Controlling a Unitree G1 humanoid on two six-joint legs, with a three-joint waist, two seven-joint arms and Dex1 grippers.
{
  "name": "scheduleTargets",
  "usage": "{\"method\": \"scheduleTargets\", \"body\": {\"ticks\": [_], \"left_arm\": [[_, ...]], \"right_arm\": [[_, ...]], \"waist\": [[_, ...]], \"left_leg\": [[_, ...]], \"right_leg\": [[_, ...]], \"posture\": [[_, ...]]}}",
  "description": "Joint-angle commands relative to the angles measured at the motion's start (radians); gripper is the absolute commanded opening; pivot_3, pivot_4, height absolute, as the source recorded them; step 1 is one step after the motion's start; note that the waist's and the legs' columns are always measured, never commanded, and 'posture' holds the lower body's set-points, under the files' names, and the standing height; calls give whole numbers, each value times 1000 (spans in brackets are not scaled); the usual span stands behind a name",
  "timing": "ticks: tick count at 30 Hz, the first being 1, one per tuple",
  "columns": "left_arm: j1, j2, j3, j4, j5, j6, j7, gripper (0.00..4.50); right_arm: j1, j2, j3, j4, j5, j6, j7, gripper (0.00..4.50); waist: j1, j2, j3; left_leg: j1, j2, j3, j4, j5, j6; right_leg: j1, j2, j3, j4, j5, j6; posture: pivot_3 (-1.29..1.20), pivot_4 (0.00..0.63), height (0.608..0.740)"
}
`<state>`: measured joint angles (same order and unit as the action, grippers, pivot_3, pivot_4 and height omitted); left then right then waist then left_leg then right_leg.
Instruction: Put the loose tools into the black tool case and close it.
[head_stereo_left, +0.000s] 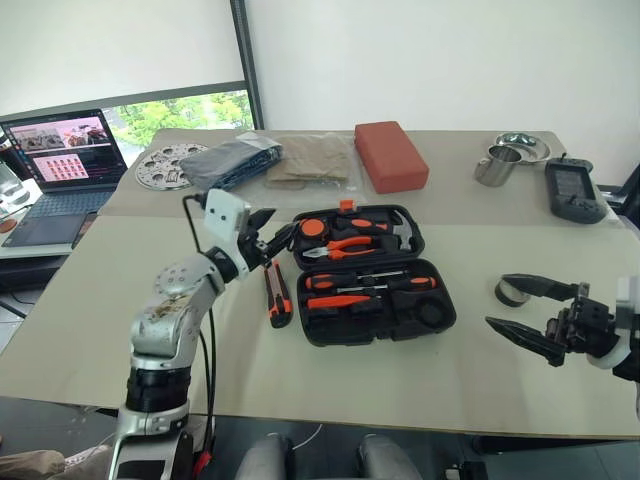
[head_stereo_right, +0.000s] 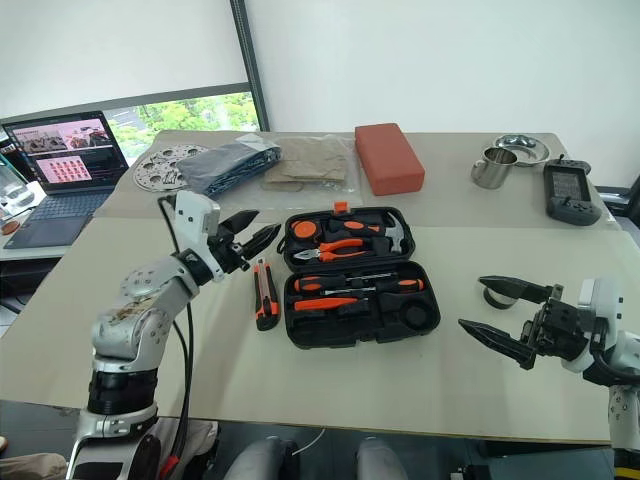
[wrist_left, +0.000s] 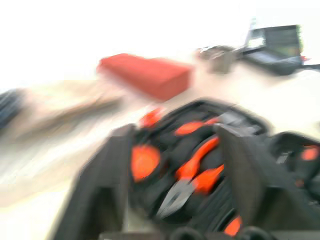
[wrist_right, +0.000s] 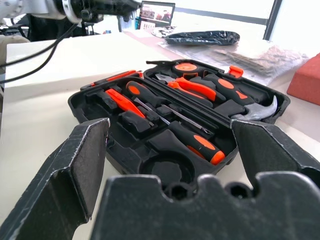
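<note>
The black tool case (head_stereo_left: 372, 272) lies open on the table (head_stereo_left: 300, 370), between the two grippers. The left gripper (head_stereo_left: 270, 232) hangs with its fingers apart and empty, the utility knife (head_stereo_left: 278, 296) just below them. The right gripper (head_stereo_left: 525, 312) is spread wide and empty, with the small grey roll (head_stereo_left: 512, 292) just behind its fingers.

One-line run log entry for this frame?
case: open | knife: on table, left of case | roll: right of case | left gripper: open | right gripper: open
</note>
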<state>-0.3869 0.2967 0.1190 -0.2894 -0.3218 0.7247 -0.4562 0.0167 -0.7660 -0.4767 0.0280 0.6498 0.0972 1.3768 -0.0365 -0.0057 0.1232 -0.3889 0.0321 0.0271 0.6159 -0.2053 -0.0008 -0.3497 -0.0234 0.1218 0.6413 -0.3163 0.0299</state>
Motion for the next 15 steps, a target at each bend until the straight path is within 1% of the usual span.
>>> {"method": "scheduleTargets", "body": {"ticks": [1, 2, 8, 15], "left_arm": [[16, -40, 4, -87, 14, 206, 162, 4377], [15, -56, -1, -88, 18, 238, 193, 4452], [-4, -178, 24, -85, 20, 401, 349, 4452], [-20, -244, 42, -65, 38, 493, 445, 4452]], "right_arm": [[-40, -34, 0, 8, 4, -10, 17, 4500], [-44, -36, 3, 10, 3, -10, 18, 4500], [-51, -46, 4, 1, 12, 1, 19, 4500], [-44, -58, -3, -7, 19, 9, 15, 4500]], "waist": [[0, 0, 0], [0, 0, 0], [8, -1, 1], [10, -1, 1]], "left_leg": [[0, 0, 0, 0, 0, 0], [0, 0, 0, 0, 0, 0], [0, -2, 0, 0, 0, 0], [0, -2, 0, 0, 0, -1]], "right_leg": [[0, 0, 0, 0, 0, 0], [0, 0, 0, 0, 0, 0], [0, 0, -1, -1, 0, 0], [0, 0, 0, -1, 0, 0]], "posture": [[0, 150, 727], [0, 150, 727], [0, 150, 727], [0, 150, 727]]}}
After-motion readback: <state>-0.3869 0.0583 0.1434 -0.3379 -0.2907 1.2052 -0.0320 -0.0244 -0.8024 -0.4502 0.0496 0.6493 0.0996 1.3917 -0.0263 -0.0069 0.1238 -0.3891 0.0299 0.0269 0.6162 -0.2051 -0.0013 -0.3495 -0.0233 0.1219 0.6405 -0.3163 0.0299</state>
